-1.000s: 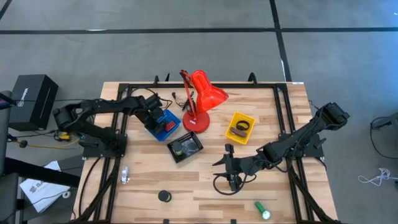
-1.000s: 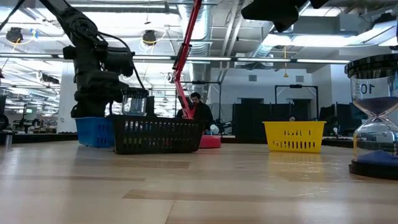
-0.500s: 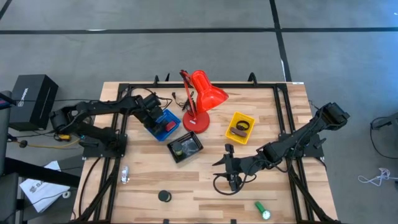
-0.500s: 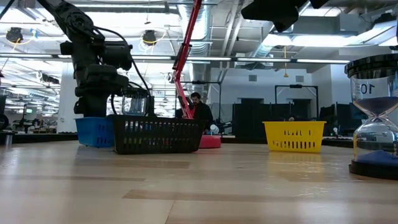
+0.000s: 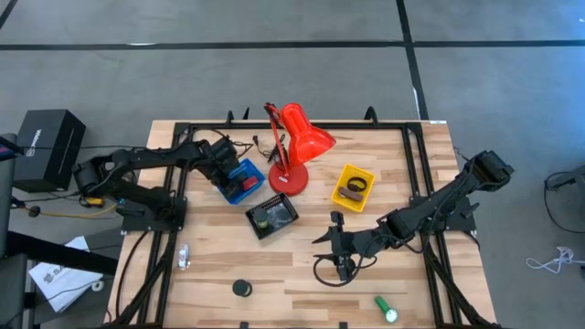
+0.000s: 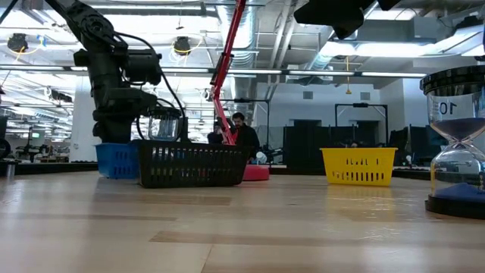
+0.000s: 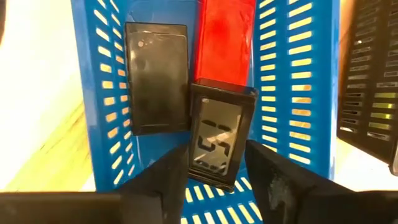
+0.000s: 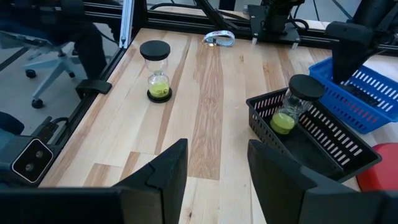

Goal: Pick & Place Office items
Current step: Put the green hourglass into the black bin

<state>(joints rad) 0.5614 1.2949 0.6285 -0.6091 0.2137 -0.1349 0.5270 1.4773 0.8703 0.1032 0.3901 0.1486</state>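
Hovering over the blue tray (image 5: 243, 180) at the table's back left, the left gripper (image 7: 214, 171) has its fingers spread, with a small black rectangle with a clear window (image 7: 216, 140) between them. It lies flat in the tray, overlapping the end of a red block (image 7: 222, 38) and just beside a second, plain black rectangle (image 7: 157, 78). Its loose, slightly skewed rest on its neighbours suggests a dropped item rather than one being gripped, so this delivery appears complete.

The right gripper (image 5: 340, 247) waits above the front centre of the table, fingers (image 8: 163, 175) parted and empty, near a black loop (image 5: 327, 271) lying on the wood.

Sorted items sit by container: an hourglass with green sand (image 8: 292, 106) leans in the black tray (image 5: 272, 217), and a dark ring-like item (image 5: 355, 189) lies in the yellow tray (image 5: 353, 173). Unsorted items remain on the open wood, namely a black disc-topped hourglass (image 5: 241, 288), a green cylinder (image 5: 385, 308) and a silvery piece (image 5: 183, 256), all along the front edge. The task therefore appears roughly half done.
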